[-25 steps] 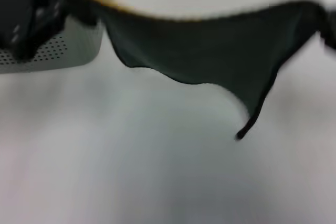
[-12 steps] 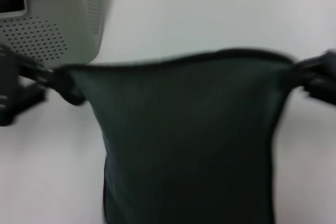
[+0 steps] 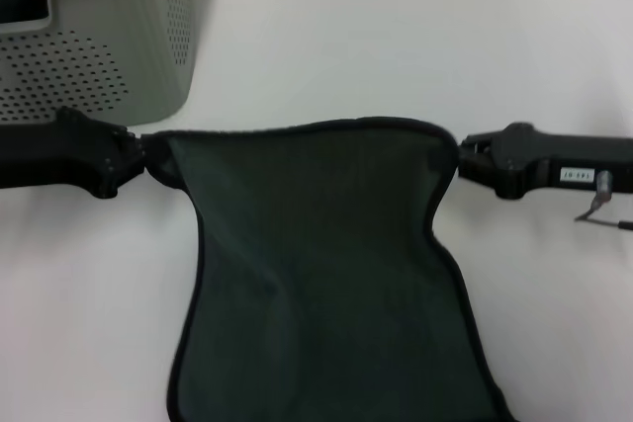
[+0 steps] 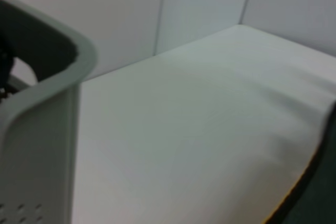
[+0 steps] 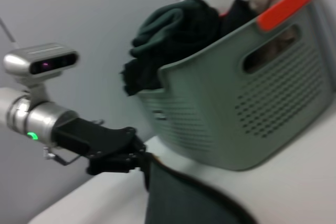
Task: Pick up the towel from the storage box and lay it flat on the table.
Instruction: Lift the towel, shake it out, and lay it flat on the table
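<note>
The towel (image 3: pixel 326 274) lies dark green-grey face up on the white table (image 3: pixel 326 46), spread toward the near edge, its far edge stretched between both grippers. My left gripper (image 3: pixel 138 157) is shut on the towel's far left corner, just in front of the storage box (image 3: pixel 109 56). My right gripper (image 3: pixel 465 157) is shut on the far right corner. The right wrist view shows the left gripper (image 5: pixel 137 158) holding the towel (image 5: pixel 178 198) beside the storage box (image 5: pixel 247 114). The left wrist view shows the towel's edge (image 4: pixel 315 192) with a thin yellow line and the box wall (image 4: pixel 37 129).
The storage box stands at the table's far left and holds more dark cloths (image 5: pixel 178 35); it has an orange handle (image 5: pixel 281 3). A wall rises behind the table.
Both grippers have come down and toward the near side with the towel. The towel went from hanging stretched in the air to lying on the table, and the grippers stand closer together.
</note>
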Controlling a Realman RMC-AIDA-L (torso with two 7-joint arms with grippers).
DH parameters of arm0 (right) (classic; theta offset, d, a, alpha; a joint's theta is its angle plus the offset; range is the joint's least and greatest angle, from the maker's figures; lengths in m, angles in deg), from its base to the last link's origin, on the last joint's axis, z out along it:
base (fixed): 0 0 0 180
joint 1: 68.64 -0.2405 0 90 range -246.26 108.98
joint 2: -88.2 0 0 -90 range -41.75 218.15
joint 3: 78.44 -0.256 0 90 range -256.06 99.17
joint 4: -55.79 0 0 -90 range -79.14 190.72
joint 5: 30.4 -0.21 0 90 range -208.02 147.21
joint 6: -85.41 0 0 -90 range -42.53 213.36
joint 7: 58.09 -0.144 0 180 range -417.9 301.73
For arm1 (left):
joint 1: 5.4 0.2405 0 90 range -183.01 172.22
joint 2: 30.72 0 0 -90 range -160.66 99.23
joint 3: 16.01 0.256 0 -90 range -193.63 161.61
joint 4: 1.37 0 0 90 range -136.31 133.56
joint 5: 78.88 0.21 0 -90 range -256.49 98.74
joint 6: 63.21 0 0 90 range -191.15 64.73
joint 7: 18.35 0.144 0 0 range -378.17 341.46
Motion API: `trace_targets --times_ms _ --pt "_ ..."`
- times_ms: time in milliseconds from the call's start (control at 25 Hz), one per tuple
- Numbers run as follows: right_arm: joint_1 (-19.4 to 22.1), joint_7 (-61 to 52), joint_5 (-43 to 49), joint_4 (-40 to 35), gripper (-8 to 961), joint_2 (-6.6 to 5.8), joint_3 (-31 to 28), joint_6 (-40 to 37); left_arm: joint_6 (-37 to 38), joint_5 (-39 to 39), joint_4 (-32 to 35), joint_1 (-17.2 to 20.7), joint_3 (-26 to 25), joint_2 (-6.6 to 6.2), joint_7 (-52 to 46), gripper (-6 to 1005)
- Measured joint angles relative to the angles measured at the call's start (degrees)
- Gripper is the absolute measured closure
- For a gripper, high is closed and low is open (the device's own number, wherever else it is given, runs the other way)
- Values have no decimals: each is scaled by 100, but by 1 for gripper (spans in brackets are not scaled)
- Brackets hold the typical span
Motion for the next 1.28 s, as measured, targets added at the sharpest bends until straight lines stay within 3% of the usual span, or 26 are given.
trace_targets --times_ms 280,720,1280 --pt "-22 1 23 -320 890 -86 -33 400 -379 133 -32 -122 98 14 -191 998" --pt "-523 -34 244 -302 885 -291 7 994 -1017 159 -83 -167 809 20 -365 998" --pt "-679 -126 671 -348 879 -158 -11 1437 -1317 165 -194 -247 837 21 -380 998"
